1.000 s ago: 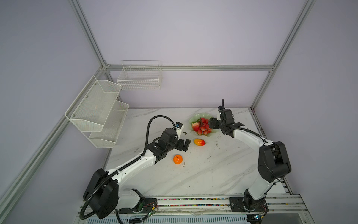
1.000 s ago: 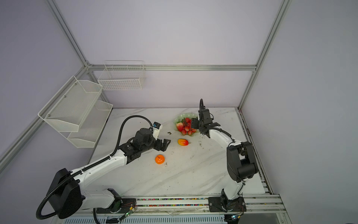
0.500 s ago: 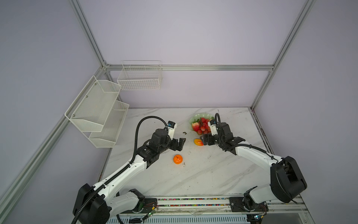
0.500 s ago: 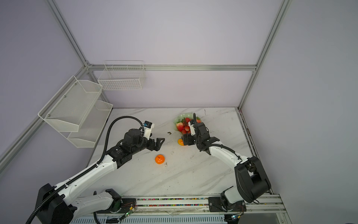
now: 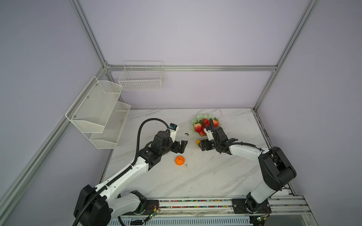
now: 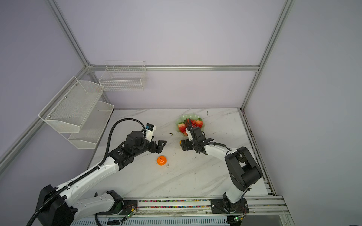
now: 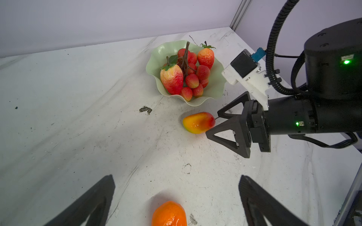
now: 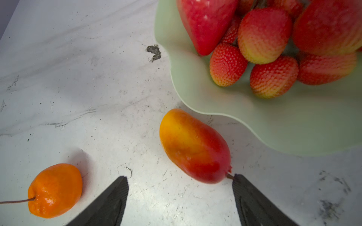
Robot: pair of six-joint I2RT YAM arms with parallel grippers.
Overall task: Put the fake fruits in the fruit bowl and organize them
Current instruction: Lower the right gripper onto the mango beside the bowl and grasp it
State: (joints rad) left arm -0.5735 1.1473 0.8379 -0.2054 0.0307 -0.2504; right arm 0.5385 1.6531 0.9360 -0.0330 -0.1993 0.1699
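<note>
The orange (image 6: 161, 160) lies near the middle of the bench (image 6: 195, 176). The fruit bowl (image 6: 183, 118) (strawberries (image 6: 181, 127) piled inside) sits near the far edge, with the right gripper (image 6: 181, 145) beside it.

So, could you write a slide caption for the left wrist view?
Open right gripper at the mango, beside the green bowl of strawberries; the orange lies nearer.

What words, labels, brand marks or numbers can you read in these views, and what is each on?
Nothing is legible in any view.
Pale sticker on the right arm's black wrist housing, just above a green light: too blurred to read.
White mark on the left arm's black link: too small to read.
Fruit bowl, mango, orange: no print visible.
</note>
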